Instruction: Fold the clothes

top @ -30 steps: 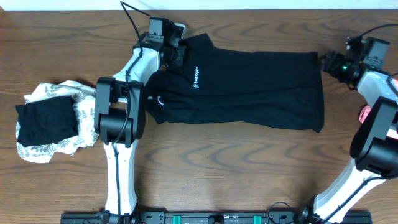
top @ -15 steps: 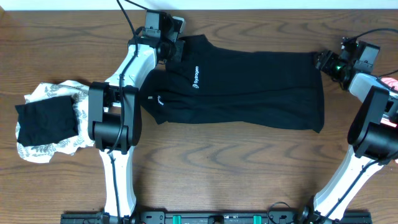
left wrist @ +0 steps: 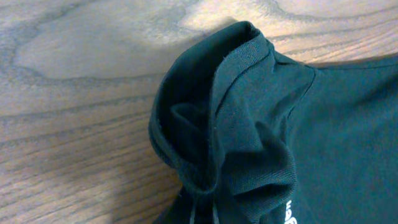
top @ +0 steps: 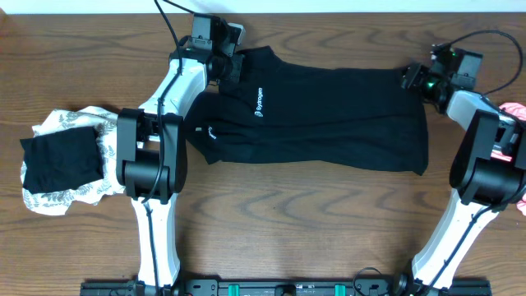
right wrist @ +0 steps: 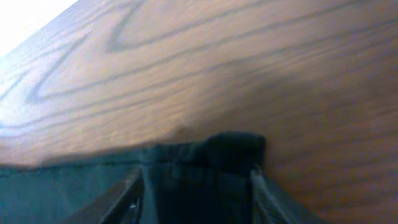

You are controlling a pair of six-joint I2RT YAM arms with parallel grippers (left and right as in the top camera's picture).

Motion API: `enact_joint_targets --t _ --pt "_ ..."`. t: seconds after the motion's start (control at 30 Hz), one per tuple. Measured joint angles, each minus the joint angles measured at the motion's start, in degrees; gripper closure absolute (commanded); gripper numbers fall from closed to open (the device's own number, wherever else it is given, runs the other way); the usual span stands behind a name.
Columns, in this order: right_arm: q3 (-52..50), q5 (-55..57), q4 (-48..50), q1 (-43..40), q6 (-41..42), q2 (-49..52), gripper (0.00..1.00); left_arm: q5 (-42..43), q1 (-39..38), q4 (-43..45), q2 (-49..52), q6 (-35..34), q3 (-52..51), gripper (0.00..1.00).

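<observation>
Small white lettering on the black shirt, chest area, seems to read "Hydrogen"

Overhead looks straight down; both wrist views sit close over the shirt.

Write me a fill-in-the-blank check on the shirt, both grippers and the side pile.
1. The black collared shirt lies spread on the ____ table.
2. The left gripper is at the shirt's ____.
3. The right gripper has its fingers either side of a shirt ____.
4. The small black piece lies on the ____ garment.

Missing words: wooden; collar; corner; leaf-print
</observation>
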Motion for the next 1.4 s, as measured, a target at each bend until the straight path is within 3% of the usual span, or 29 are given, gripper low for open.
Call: enact_joint_targets --t 0.13,0.5,0.9,1.4 --pt "0.1 0.2 -1.5 -0.1 -1.1 0.0 0.99 0.0 0.0 -0.1 0.0 0.0 0.0 0.94" --pt "-1.1 -1.6 -7.4 -2.5 -2.4 -2.3 0.99 0.0 0.0 -2.5 -0.4 0.0 0.0 0.94" --pt "-2.1 -4.5 -18.5 -3.0 -9.3 -15.0 0.99 -3.2 0.0 -8.8 -10.6 0.0 -0.1 0.94" --pt "-2.1 -5.0 -36.6 -2.8 -14.0 -15.5 0.99 -7.1 -0.1 -30.6 -10.7 0.0 -0.1 0.94"
